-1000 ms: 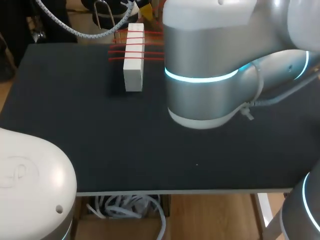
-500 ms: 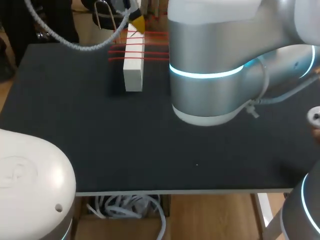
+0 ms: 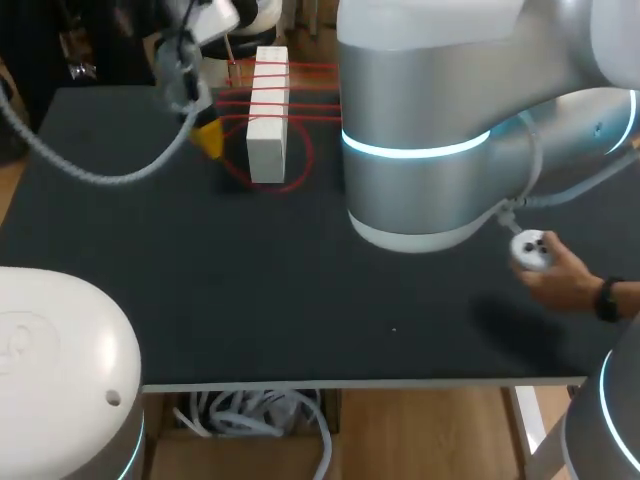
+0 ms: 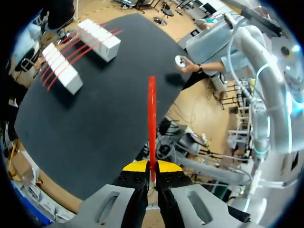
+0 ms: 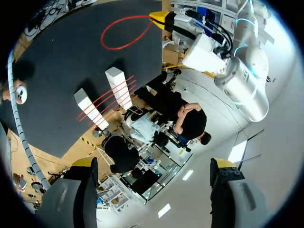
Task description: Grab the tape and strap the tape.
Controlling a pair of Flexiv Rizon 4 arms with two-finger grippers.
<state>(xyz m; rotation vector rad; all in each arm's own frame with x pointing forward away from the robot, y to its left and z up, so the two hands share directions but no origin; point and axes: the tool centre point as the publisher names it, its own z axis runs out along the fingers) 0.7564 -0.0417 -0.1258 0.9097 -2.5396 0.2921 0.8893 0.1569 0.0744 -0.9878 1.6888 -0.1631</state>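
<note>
My left gripper [image 3: 207, 137] hangs over the back left of the black table [image 3: 200, 290], shut on a red tape [image 3: 303, 165] that loops free in the air. In the left wrist view the tape [image 4: 152, 118] runs straight out from between the shut yellow tips of the gripper [image 4: 152, 167] toward two white blocks [image 4: 59, 69] [image 4: 99, 38] joined by red straps. My right gripper [image 5: 153, 164] is open and empty, high above the table; it sees the red tape loop [image 5: 101, 37] and both blocks [image 5: 118, 83].
A person's hand [image 3: 565, 280] holds a small white round object [image 3: 530, 250] over the table's right side. My right arm [image 3: 420, 130] hides the second block in the head view. Several red straps [image 3: 305, 100] cross the far block end.
My left gripper has come forward and left from behind the block, bringing the red tape loop with it. A hand with a white object has come in at the right.
</note>
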